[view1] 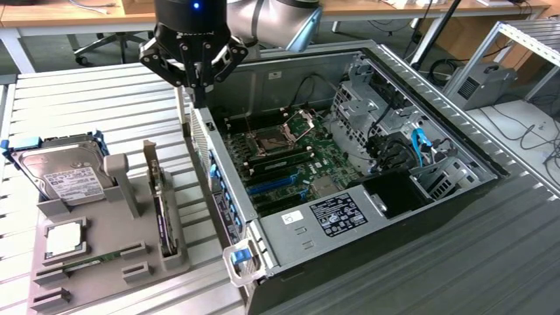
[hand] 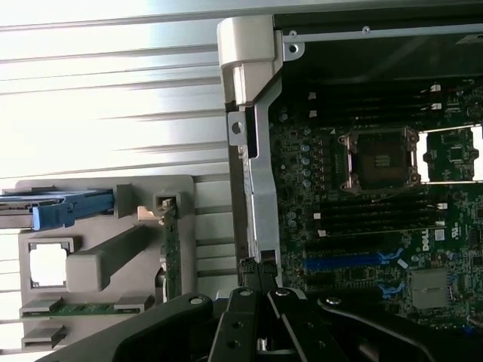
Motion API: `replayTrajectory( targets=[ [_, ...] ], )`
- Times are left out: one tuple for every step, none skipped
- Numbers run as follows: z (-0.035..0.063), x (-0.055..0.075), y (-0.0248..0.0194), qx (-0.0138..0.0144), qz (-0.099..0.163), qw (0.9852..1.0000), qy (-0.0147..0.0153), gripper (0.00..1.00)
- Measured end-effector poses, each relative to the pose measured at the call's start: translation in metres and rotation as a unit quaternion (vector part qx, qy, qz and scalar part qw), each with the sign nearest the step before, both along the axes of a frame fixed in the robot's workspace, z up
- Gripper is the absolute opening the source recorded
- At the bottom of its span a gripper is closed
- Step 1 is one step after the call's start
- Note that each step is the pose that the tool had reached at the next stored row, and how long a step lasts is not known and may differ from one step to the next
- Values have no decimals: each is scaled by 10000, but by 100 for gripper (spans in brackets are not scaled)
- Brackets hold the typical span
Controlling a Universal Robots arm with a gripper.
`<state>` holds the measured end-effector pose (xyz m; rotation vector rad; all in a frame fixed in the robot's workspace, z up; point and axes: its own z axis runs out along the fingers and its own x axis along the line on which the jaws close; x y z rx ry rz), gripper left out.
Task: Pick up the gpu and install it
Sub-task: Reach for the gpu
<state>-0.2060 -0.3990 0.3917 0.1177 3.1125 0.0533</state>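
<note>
Exterior view: the gripper point(view1: 199, 93), clenched on nothing, hangs over the computer case point(view1: 216, 180) rim, the gpu point(view1: 164, 216) standing edgewise in the grey holder point(view1: 122, 266) at the exterior view's left; wrist view: the gpu point(hand: 172, 253) sits apart from the gripper point(hand: 256, 268), so squaring over its thin top edge looks essential.

This is a robotics lab or test workshop. A robot arm point(view1: 275, 20) hangs in at the top of the exterior view, over a slatted metal bench point(view1: 88, 92). At frame centre lies an opened computer case point(view1: 289, 72), its motherboard point(view1: 289, 157) bare. At lower left a grey moulded fixture point(view1: 131, 190) holds parts upright: a hard drive point(view1: 65, 170) and the gpu point(view1: 164, 216). Wooden desks point(view1: 52, 13), a chair base point(view1: 101, 42) and loose cables point(view1: 529, 134) line the top and right edges.
</note>
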Motion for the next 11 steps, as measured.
replayTrajectory(
  targets=[
    [-1, -7, 0, 0, 0, 10000, 0, 11],
    [-1, -13, 0, 0, 0, 10000, -1, 11],
    [-1, -20, 0, -1, 0, 10000, -1, 11],
    [-2, -25, 0, -2, 0, 10000, -1, 11],
    [-1, -31, 0, -3, 0, 10000, 0, 11],
    [-2, -37, 0, -3, 0, 10000, 0, 11],
    [-2, -44, 0, -4, 0, 10000, 0, 11],
    [-2, -50, 0, -4, 0, 10000, 0, 11],
    [-3, -55, 0, -4, 0, 10000, -1, 11],
    [-3, -60, 0, -5, 0, 10000, 0, 11],
    [-3, -67, 0, -6, 0, 10000, 0, 11]
  ],
)
